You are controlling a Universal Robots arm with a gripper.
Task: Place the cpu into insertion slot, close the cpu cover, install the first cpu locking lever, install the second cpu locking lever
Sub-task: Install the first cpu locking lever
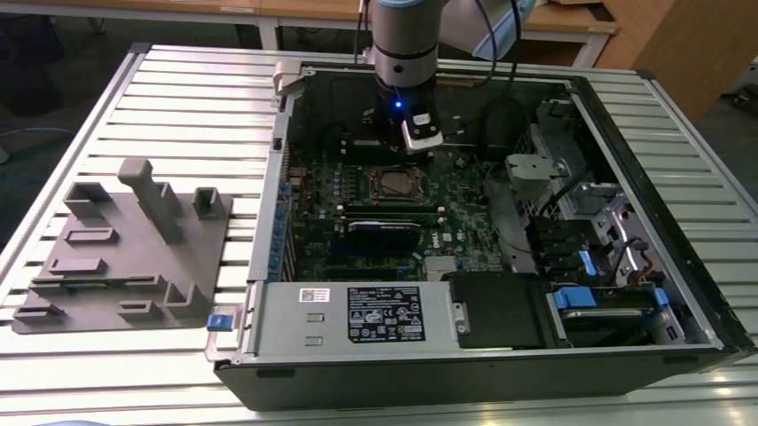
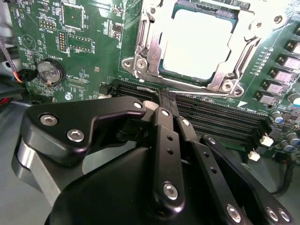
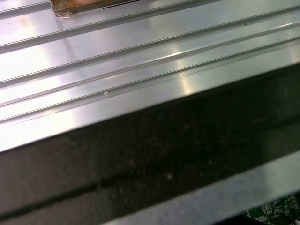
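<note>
While the ribbed metal table [image 1: 177, 98] carries the open computer case [image 1: 498, 377], the arm [image 1: 403, 35] reaches down into the case over the green circuit board [image 2: 93, 42]. The gripper [image 2: 167, 96] is clenched, with its two fingers pressed together and nothing between them. It hangs over the long black memory slots [image 2: 211, 112], just beside the socket. The cpu cover [image 2: 146, 47] lies down as a silver frame around the cpu [image 2: 197, 44], which sits flat in the insertion slot [image 1: 389, 183] near the middle of the board. So I judge that the work now stands at the locking levers; whether either one is hooked, I cannot tell. To do this step well, the closed tip should push on the thin wire itself, low and slowly. It should not press on the cover or the board, because the wire can spring away. The exterior view gives the whole case, the arm's place in it and a grey fixture tray [image 1: 119, 257] on the table at the exterior view's left. The second wrist view gives the pressed fingers and the cover over the chip. The first wrist view gives the table ribs and a dark edge of the case.
</note>
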